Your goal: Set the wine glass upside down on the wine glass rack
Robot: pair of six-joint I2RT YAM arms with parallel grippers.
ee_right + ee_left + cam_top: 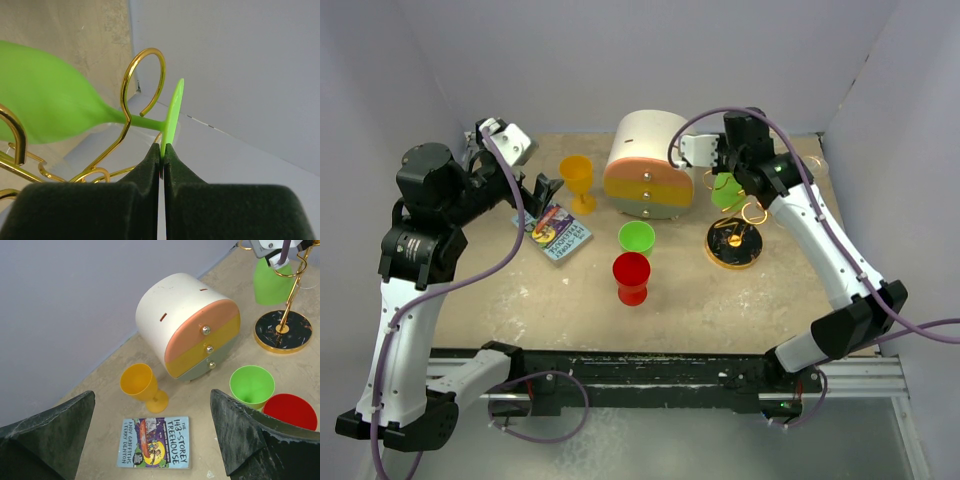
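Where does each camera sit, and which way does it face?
Top external: above and behind, looking down on the table; left arm and right arm show.
Left wrist: rides its arm, facing the drawer box; open left gripper frames the bottom.
Right wrist: rides its arm, close on the green wine glass, foot pinched in the right gripper.
Shared: all show that glass at the gold rack.

Left tool (pixel 152 402) splayed, right tool (pixel 161 150) pinched.
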